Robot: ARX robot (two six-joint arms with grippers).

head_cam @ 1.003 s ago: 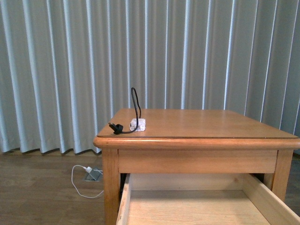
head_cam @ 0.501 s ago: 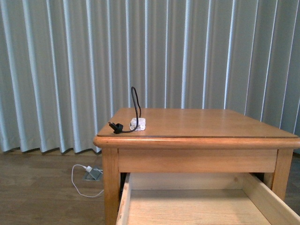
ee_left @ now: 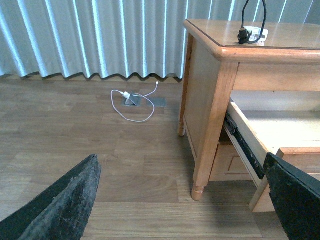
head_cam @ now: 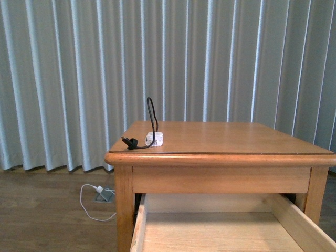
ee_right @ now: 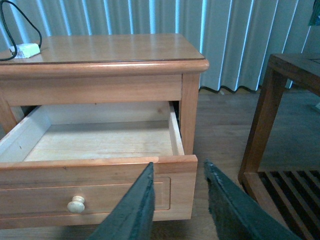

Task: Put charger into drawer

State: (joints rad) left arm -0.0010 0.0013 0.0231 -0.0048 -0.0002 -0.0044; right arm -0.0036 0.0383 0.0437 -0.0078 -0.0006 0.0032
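The charger (head_cam: 154, 139) lies on top of the desk (head_cam: 226, 137), near its front left corner, with its black cable looping upward. It is well apart from both pincers. Below the top, the drawer (ee_right: 100, 172) stands pulled out. The left pincer (ee_left: 181, 162) hangs low over the floor off the desk's left side, fingers spread wide. The right pincer (ee_right: 178, 167) hovers before the drawer's front panel, near its right end, fingers apart, holding nothing.
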